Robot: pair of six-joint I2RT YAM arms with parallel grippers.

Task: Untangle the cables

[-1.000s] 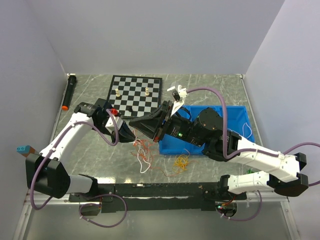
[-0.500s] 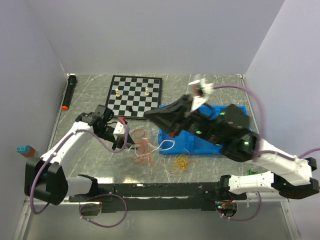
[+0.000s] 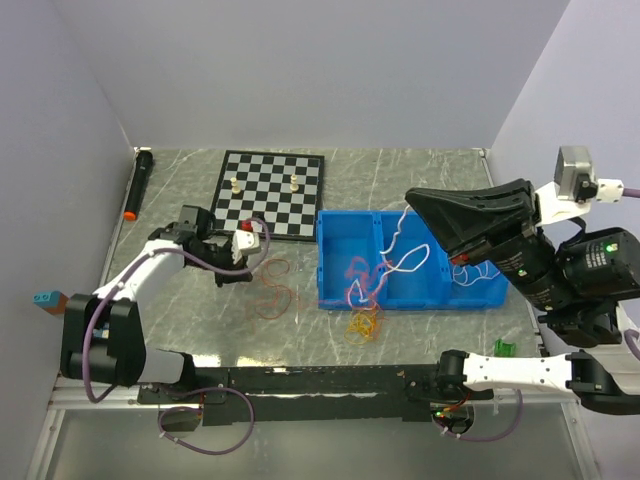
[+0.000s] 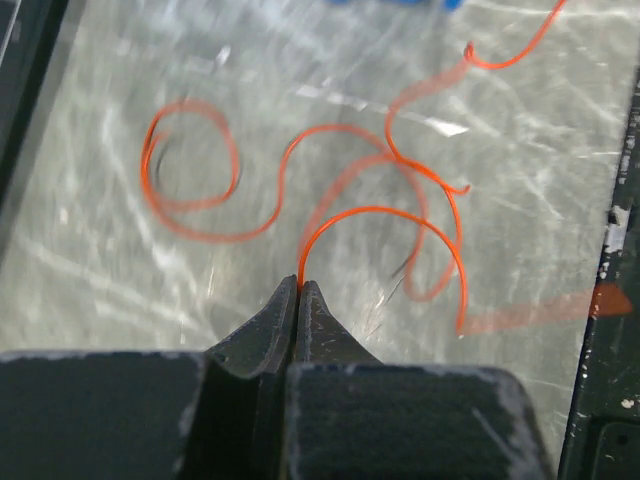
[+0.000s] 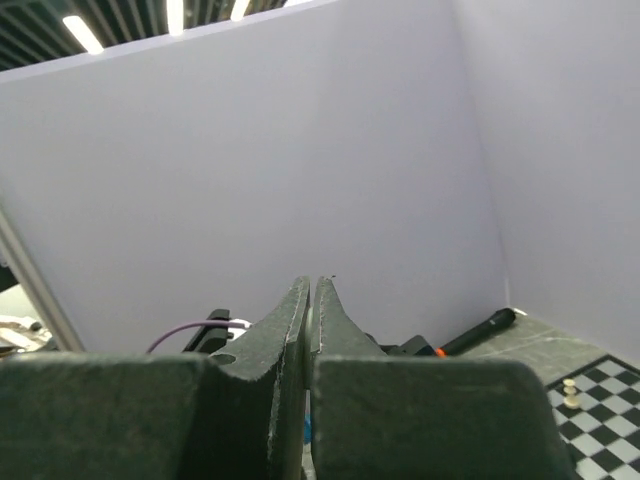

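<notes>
Bin [image 3: 440,300] holds white cable [image 3: 405,262].

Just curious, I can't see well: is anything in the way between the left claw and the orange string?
Nothing visible does. The left claw is pinched shut on the orange string, the rest lying loose on the table.

arms [image 3: 135,275]: white links, black joints | arm cables [image 3: 86,350]: purple | claws [image 4: 298,290]: black, tapered

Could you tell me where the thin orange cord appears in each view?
Top external: thin orange cord on the table, left of the blue plastic bin.
Left wrist: centre, pinched by the left gripper; bin at top edge.
Right wrist: absent.
Landmark: the bin.
</notes>
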